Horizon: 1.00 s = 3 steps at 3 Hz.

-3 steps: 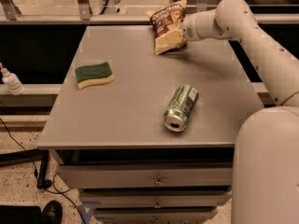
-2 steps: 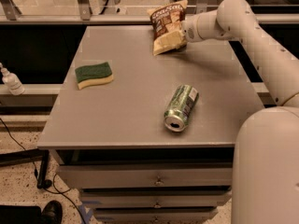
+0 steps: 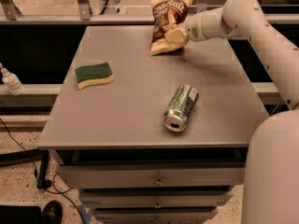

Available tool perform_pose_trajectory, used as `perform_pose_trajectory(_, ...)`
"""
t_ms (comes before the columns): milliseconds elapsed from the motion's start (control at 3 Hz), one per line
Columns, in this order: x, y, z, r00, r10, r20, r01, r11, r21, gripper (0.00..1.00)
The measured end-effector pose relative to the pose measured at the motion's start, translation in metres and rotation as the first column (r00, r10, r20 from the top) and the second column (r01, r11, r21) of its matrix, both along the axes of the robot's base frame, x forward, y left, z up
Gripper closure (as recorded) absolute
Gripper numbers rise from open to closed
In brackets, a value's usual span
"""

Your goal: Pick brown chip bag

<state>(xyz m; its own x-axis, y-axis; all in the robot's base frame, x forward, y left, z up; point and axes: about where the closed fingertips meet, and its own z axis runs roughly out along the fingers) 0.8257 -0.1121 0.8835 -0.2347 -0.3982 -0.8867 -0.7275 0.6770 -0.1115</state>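
The brown chip bag point(image 3: 166, 23) has a dark brown upper panel with pale printing and a tan-yellow lower part. It hangs upright at the far side of the grey table point(image 3: 135, 101), its lower edge just above the tabletop. My gripper point(image 3: 178, 34) reaches in from the right on a white arm and is shut on the bag's right side.
A green metal can point(image 3: 181, 108) lies on its side in the middle right of the table, open end toward the front. A green-and-yellow sponge point(image 3: 94, 74) lies at the left. Drawers run below the front edge. A small white bottle point(image 3: 10, 80) stands on a ledge at the far left.
The bag has risen slightly in my gripper. The can and the sponge have not moved.
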Motion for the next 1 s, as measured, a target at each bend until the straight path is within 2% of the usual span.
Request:
perform_pose_trajectory(333,-0.019,0.001,0.032,0.9986,0.029,0.044,-0.029,0.999,0.015,1.00)
perform_pose_trajectory(667,-0.041,0.000,0.080,0.9903,0.059,0.126,-0.066,0.996,0.052,1.00)
perform_pose_trajectory(1000,-0.063,-0.002,0.126,0.9734,0.091,0.210,-0.117,0.986,0.116,1.00)
